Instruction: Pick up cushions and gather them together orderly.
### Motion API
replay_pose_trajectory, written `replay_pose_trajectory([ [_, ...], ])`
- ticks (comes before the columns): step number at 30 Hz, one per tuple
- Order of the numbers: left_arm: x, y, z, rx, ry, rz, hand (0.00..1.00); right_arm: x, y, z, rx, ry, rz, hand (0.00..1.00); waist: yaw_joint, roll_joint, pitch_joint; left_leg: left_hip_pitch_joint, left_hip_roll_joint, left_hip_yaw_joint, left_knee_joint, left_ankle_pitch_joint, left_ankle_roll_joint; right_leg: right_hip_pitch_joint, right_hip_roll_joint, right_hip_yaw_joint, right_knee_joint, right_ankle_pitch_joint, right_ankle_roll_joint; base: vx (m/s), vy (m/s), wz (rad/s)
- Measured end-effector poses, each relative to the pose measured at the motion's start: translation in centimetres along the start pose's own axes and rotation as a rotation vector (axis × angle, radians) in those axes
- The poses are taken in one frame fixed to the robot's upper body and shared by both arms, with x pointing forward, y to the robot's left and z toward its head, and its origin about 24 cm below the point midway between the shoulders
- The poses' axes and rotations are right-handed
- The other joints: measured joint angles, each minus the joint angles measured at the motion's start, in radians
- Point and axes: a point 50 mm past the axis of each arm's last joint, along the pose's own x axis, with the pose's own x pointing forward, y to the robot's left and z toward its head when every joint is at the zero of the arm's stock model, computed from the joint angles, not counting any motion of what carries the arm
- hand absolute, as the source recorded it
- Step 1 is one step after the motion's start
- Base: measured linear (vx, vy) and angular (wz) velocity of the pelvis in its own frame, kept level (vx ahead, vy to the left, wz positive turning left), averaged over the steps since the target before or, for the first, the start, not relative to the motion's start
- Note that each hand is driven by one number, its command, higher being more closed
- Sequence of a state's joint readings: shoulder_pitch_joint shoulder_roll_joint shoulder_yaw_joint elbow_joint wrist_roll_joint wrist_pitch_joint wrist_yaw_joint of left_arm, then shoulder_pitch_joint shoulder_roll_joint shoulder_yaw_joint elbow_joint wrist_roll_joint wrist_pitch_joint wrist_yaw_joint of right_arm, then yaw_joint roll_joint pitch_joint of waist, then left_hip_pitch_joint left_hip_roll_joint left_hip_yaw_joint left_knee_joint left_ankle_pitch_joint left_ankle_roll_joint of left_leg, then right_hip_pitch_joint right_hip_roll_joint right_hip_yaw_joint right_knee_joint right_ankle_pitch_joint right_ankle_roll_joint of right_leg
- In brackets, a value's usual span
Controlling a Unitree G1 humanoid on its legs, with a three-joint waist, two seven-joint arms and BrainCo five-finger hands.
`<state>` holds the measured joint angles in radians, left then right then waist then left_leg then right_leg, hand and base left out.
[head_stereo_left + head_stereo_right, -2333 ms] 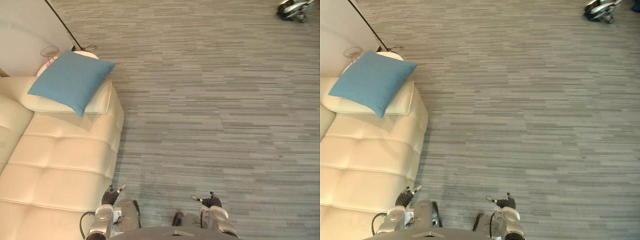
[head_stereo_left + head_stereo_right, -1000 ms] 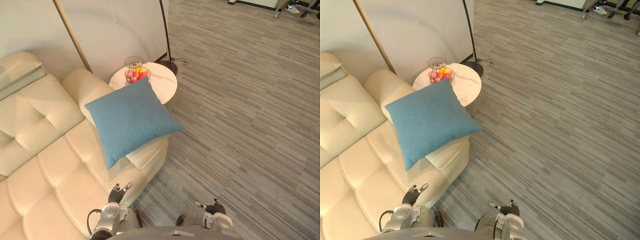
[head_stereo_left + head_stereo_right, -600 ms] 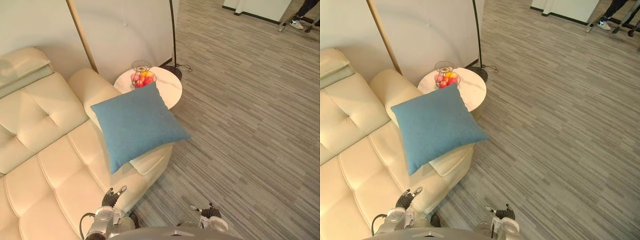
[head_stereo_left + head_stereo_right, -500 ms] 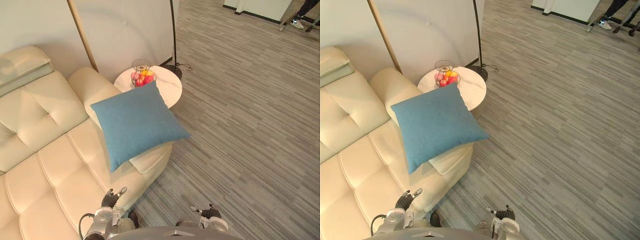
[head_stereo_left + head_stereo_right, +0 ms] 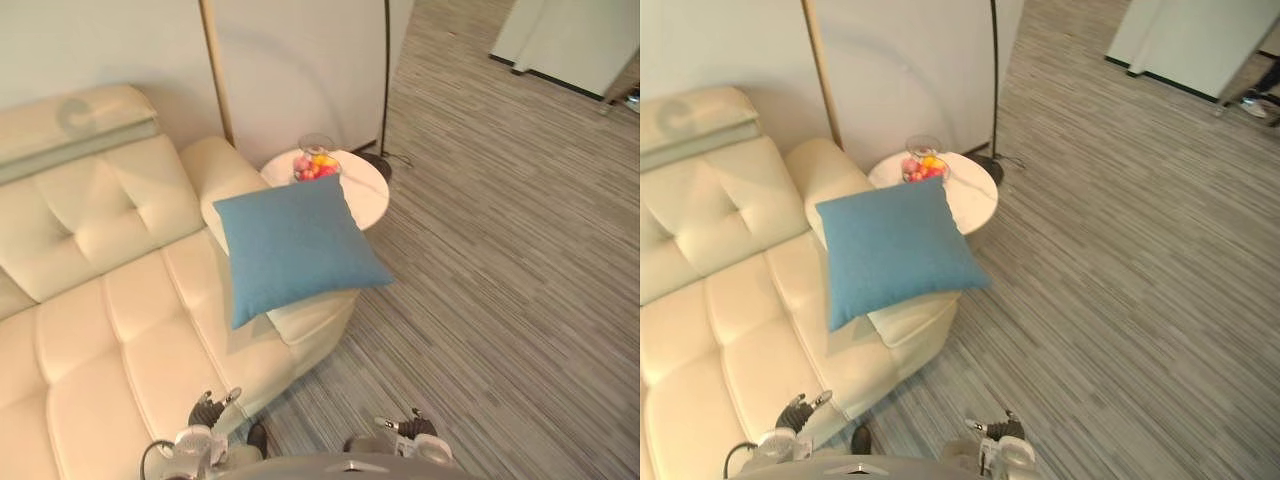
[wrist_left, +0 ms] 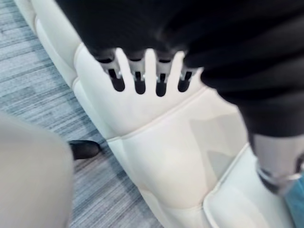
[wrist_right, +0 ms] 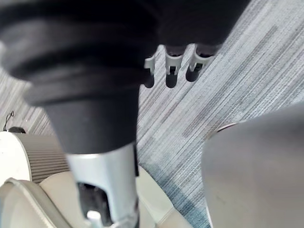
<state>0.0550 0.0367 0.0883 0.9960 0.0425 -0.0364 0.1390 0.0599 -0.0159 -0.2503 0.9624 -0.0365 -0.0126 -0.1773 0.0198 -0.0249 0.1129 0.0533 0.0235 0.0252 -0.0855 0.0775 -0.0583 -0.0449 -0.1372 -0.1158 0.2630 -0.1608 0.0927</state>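
Left eye view: a blue square fabric cushion leans on the armrest of the cream leather sofa, with a round white table at its 1 o'clock.

Left wrist view: the left hand hangs by the sofa's edge, fingers straight and empty.

Right wrist view: the right hand hangs slack and empty over grey striped carpet. The cushion probably lies beyond reach.

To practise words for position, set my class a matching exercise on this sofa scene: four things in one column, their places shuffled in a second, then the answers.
Things
1. blue cushion
2. fruit bowl
3. floor lamp base
4. round side table

Places
A. on the carpet, beyond the table
B. beside the arm of the sofa
C. on the sofa's arm
D. on the tabletop

Pairs: 1-C, 2-D, 3-A, 4-B
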Motion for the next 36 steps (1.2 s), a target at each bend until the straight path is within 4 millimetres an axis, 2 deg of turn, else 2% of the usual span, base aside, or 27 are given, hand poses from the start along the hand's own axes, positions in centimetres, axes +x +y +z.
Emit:
replay_pose_trajectory([
  [1, -0.1, -0.1, -0.3, -0.005, 0.006, -0.001, 0.00, 0.0, -0.1, 0.1, -0.002, -0.003, -0.001, 0.00, -0.004, 0.010, -0.006, 0.003, 0.013, -0.018, 0.000, 0.000, -0.001, 0.036, 0.016, -0.015, -0.050, 0.014, 0.004, 0.09, -0.072, 0.23],
  [2, -0.2, -0.1, -0.6, -0.004, 0.011, -0.001, 0.00, 0.0, -0.1, 0.1, -0.001, -0.003, -0.002, 0.00, -0.006, 0.008, -0.007, 0.006, 0.021, -0.028, 0.000, -0.001, -0.004, 0.059, 0.026, -0.029, -0.081, 0.021, 0.003, 0.10, -0.065, 0.25],
  [9, -0.1, 0.9, -0.6, 0.024, 0.009, 0.014, 0.00, 0.0, 0.1, -0.2, 0.004, 0.012, 0.000, 0.00, -0.005, -0.024, -0.025, 0.004, 0.018, -0.057, 0.006, 0.004, -0.009, 0.122, 0.039, -0.065, -0.156, 0.066, -0.007, 0.12, -0.026, 0.16],
  [11, -0.1, 1.0, -0.5, 0.033, 0.007, 0.014, 0.00, 0.2, 0.1, 0.6, 0.008, -0.014, -0.004, 0.00, -0.008, -0.024, -0.025, 0.004, 0.013, -0.057, 0.006, 0.004, -0.009, 0.131, 0.037, -0.062, -0.171, 0.076, -0.007, 0.05, 0.021, 0.03],
  [14, 0.0, 1.1, -0.2, 0.018, -0.003, 0.017, 0.00, 0.3, -0.5, 2.9, 0.024, -0.103, -0.022, 0.00, -0.014, -0.023, -0.025, 0.002, 0.010, -0.055, 0.006, 0.004, -0.009, 0.133, 0.034, -0.060, -0.180, 0.081, -0.008, -0.01, 0.002, 0.00],
  [17, 0.1, 1.5, 1.0, -0.004, -0.051, 0.027, 0.00, 0.3, -2.7, 6.7, 0.044, -0.252, -0.083, 0.00, -0.019, -0.020, -0.024, -0.008, 0.010, -0.055, 0.000, 0.003, -0.007, 0.115, 0.034, -0.058, -0.179, 0.082, -0.007, -0.09, 0.006, 0.00],
  [20, 0.1, 2.5, 3.2, -0.016, -0.142, 0.056, 0.00, -0.5, -6.7, 11.5, 0.035, -0.441, -0.195, 0.00, -0.022, -0.009, -0.026, -0.041, 0.011, -0.056, -0.001, 0.002, -0.008, 0.088, 0.034, -0.059, -0.194, 0.081, -0.007, -0.13, 0.017, 0.02],
  [21, 0.1, 2.6, 3.4, -0.022, -0.152, 0.061, 0.00, -0.7, -7.1, 11.9, 0.032, -0.460, -0.205, 0.00, -0.022, -0.008, -0.026, -0.044, 0.011, -0.056, -0.001, 0.002, -0.008, 0.086, 0.034, -0.059, -0.197, 0.082, -0.006, -0.06, 0.011, 0.04],
  [22, 0.0, 3.4, 4.4, -0.036, -0.193, 0.084, 0.00, -1.1, -8.5, 13.7, 0.031, -0.522, -0.245, 0.00, -0.027, -0.004, -0.028, -0.058, 0.010, -0.061, -0.001, 0.003, -0.006, 0.083, 0.035, -0.061, -0.205, 0.086, -0.005, -0.03, 0.005, 0.05],
  [24, -0.1, 4.3, 5.6, -0.037, -0.242, 0.113, 0.00, -1.8, -9.6, 15.6, 0.018, -0.589, -0.276, 0.00, -0.034, -0.001, -0.029, -0.071, 0.008, -0.073, -0.001, 0.004, -0.005, 0.080, 0.035, -0.065, -0.215, 0.093, -0.002, -0.02, 0.001, 0.10],
  [26, -0.3, 4.9, 7.6, -0.036, -0.321, 0.129, 0.00, -2.7, -10.5, 17.8, 0.001, -0.676, -0.299, 0.00, -0.041, -0.001, -0.029, -0.090, 0.004, -0.083, -0.001, 0.014, -0.009, 0.074, 0.034, -0.082, -0.226, 0.100, -0.001, 0.01, -0.002, 0.18],
  [29, -0.6, 5.3, 10.0, -0.051, -0.402, 0.136, 0.00, -3.3, -10.5, 20.3, 0.002, -0.746, -0.302, 0.00, -0.044, 0.000, -0.028, -0.119, 0.003, -0.097, 0.000, 0.029, 0.000, 0.054, 0.034, -0.092, -0.229, 0.119, -0.001, 0.03, -0.006, 0.16],
  [30, -0.8, 5.2, 11.4, -0.065, -0.448, 0.136, 0.00, -3.7, -10.3, 21.8, 0.012, -0.790, -0.298, 0.00, -0.045, 0.004, -0.024, -0.138, 0.001, -0.108, 0.000, 0.036, 0.002, 0.043, 0.034, -0.103, -0.231, 0.124, -0.001, 0.04, -0.012, 0.22],
  [32, -1.0, 4.9, 12.9, -0.078, -0.498, 0.131, 0.00, -4.7, -9.6, 23.5, 0.018, -0.858, -0.286, 0.00, -0.044, 0.010, -0.006, -0.144, -0.001, -0.115, 0.004, 0.039, 0.002, 0.043, 0.033, -0.117, -0.233, 0.126, -0.002, 0.03, -0.008, 0.19],
  [34, -1.5, 4.6, 14.9, -0.084, -0.562, 0.126, 0.00, -6.1, -8.1, 26.5, -0.011, -0.968, -0.242, 0.00, -0.044, 0.024, 0.017, -0.157, -0.002, -0.123, 0.006, 0.044, 0.002, 0.034, 0.032, -0.121, -0.231, 0.126, -0.003, 0.01, -0.007, 0.09],
  [35, -1.6, 4.4, 15.5, -0.084, -0.582, 0.124, 0.00, -6.5, -7.9, 27.2, -0.023, -0.990, -0.236, 0.00, -0.040, 0.028, 0.018, -0.166, -0.001, -0.127, 0.006, 0.046, 0.001, 0.022, 0.031, -0.121, -0.225, 0.126, -0.003, -0.03, -0.009, 0.10],
  [36, -1.8, 4.0, 16.9, -0.083, -0.624, 0.116, 0.00, -7.3, -7.4, 28.7, -0.032, -1.041, -0.225, 0.00, -0.034, 0.037, 0.027, -0.188, 0.000, -0.132, 0.006, 0.058, -0.004, -0.004, 0.030, -0.121, -0.211, 0.126, -0.004, -0.04, -0.004, 0.09],
])
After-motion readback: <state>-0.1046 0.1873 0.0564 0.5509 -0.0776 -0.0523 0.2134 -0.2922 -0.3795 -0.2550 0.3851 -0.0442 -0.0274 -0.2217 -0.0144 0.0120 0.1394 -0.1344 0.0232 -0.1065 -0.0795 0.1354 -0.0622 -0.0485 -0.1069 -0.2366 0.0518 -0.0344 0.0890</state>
